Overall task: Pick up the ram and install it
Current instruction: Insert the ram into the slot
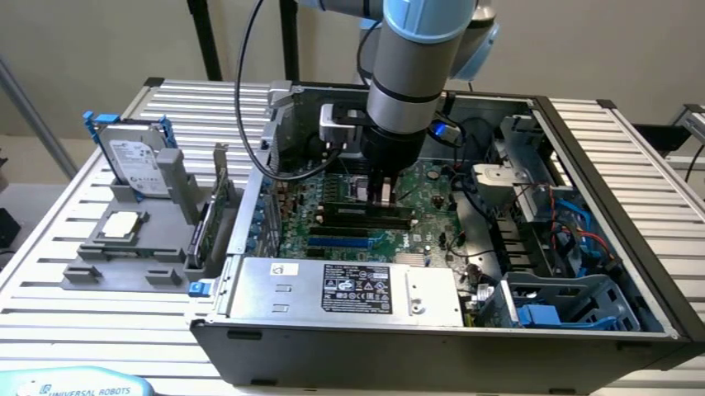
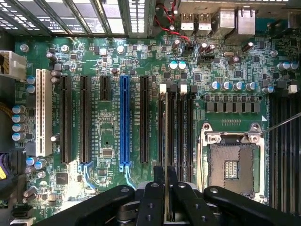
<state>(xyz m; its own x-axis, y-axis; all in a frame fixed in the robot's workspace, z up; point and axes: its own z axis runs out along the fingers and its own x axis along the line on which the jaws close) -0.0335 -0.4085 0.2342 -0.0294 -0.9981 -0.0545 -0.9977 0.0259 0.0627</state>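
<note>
My gripper point(image 1: 384, 196) reaches straight down into the open computer case point(image 1: 617, 206), over the motherboard point(image 2: 94, 61). Its black fingers point(image 2: 153, 193) are shut on the ram point(image 2: 166, 132), which I see edge-on as a thin pale strip running away from the fingertips. The ram stands on its long edge along one of the black memory slots point(image 2: 181, 132), between the white latches point(image 2: 183, 88). In the exterior view the ram point(image 1: 358, 211) is a dark strip under the fingers. Whether it sits fully in the slot I cannot tell.
The empty processor socket point(image 2: 233, 165) lies beside the memory slots, the blue card slot point(image 2: 124, 122) on their other side. A power supply point(image 1: 342, 285) fills the case front. On the exterior view's left, a grey holder point(image 1: 121, 264) carries a hard drive point(image 1: 138, 165), a silver chip point(image 1: 119, 224) and an upright card point(image 1: 220, 206).
</note>
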